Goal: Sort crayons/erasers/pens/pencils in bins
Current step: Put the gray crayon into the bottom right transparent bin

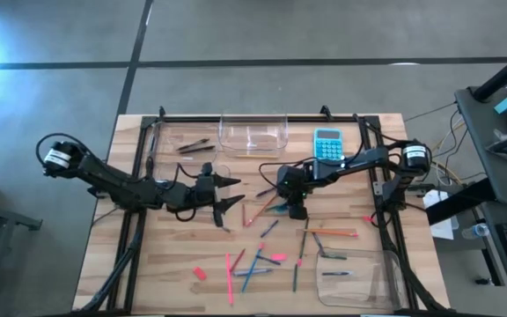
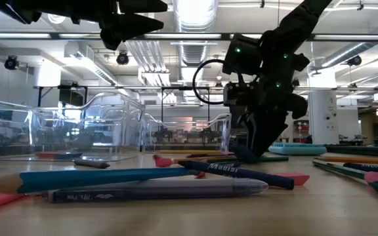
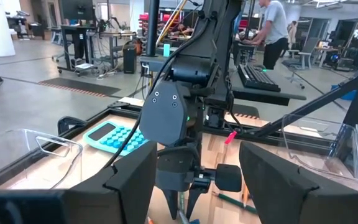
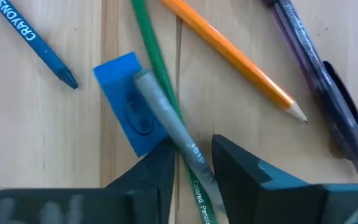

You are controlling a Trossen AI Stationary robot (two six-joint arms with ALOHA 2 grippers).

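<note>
At the frame's centre the right gripper (image 4: 189,155) narrows its jaws around a grey crayon (image 4: 166,121) lying across a blue eraser (image 4: 127,111) and touching a green pencil (image 4: 155,62), which it risks dragging along.

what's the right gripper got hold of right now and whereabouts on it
The right gripper is closing around a grey crayon, near its middle; a firm hold cannot be told. Left gripper holds nothing.

Sitting flat near the far edge of the wooden table (image 1: 174,264): a turquoise calculator (image 1: 328,144). Standing beyond the table, back turned, at a desk bearing a black keyboard (image 3: 258,76): a person (image 3: 276,31) in a grey shirt. Running overhead: ceiling ducts (image 2: 195,49).
</note>
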